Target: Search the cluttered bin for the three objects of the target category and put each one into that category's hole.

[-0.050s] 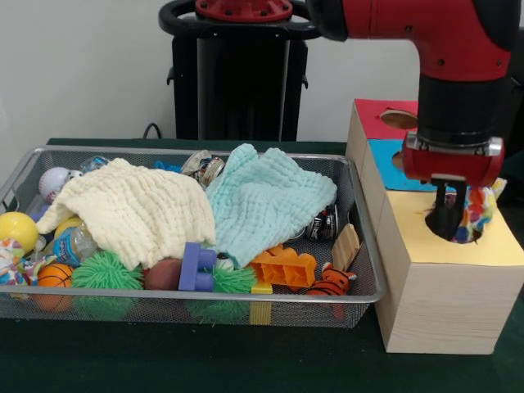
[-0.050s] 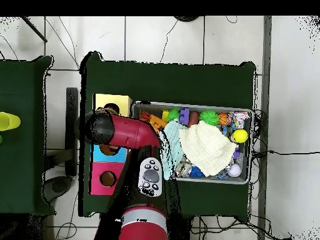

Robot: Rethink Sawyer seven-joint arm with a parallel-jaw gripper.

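1. The pincer [image 1: 449, 214] is lowered into the yellow hole [image 1: 455, 228] of the box [image 1: 434, 286], right of the bin [image 1: 360, 237].
2. A colourful cloth toy [image 1: 479, 209] is gripped there.
3. It is judged soft and light, best pinched at a bunched fold.

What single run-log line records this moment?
gripper: at hole in yellow panel, multicoloured item alongside | bin: two cloths over clutter

**Q:** What's the bin made of?
**A:** From my feed, wire mesh metal bin [image 1: 360, 237]; crinkly matt cloths [image 1: 135, 209] inside. At 3 o'clock, a bare-wood box [image 1: 438, 307], matt coloured top.
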